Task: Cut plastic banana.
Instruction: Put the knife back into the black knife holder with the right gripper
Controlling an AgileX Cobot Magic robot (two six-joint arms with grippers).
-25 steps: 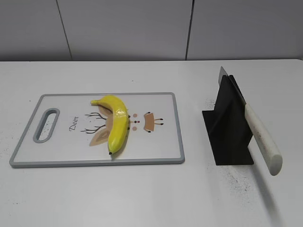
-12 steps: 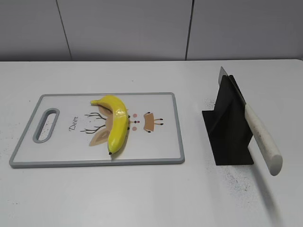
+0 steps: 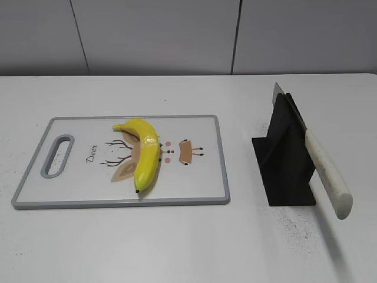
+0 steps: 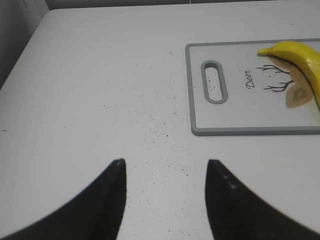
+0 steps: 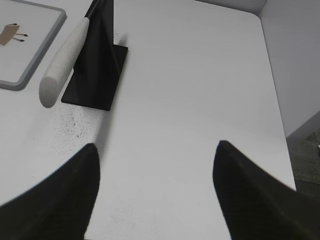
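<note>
I see the plastic banana [image 3: 145,155] lying on the cutting board [image 3: 194,183], roughly in the middle of it, across the printed deer drawing, its curved back toward the board's right side and one dark tip near the board's front edge. The board has a grey rim and a slot handle at its left end, and it lies flat on the white desk [image 3: 177,247]. To its right, well apart, a black stand [image 3: 284,165] holds a knife [image 3: 321,168] at a slant, the white handle sticking out toward the front and the blade running up along the stand.

From my left wrist camera, the left pincer [image 4: 165,167] hangs over bare desk near the board's handle end, its fingers spread wide with nothing between them; the banana shows at the frame's right edge. From my right wrist camera, the right pincer [image 5: 156,150] is also spread wide and empty, over the desk just beside the stand, with the knife handle to its upper left.
</note>
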